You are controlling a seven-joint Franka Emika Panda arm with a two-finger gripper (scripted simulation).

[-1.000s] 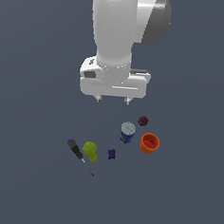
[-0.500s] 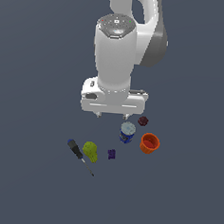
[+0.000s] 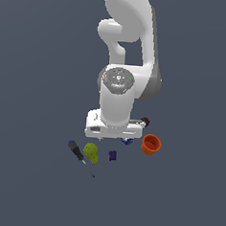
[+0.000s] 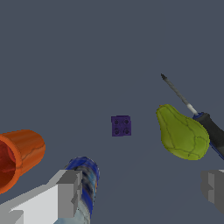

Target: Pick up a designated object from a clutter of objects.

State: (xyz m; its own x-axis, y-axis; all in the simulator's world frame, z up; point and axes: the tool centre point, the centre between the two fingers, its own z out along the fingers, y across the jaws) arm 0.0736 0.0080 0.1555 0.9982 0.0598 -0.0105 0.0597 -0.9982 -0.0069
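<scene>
Down comes the arm over the clutter, fingers (image 4: 142, 188) spread wide and empty, straddling the purple studded block (image 4: 121, 126) at frame centre, lining up the grasp

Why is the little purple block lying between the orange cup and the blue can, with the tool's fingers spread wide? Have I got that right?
Not quite. The purple block lies between the blue can and the yellow-green lump, as the wrist view shows. The tool is indeed spread wide.
</scene>
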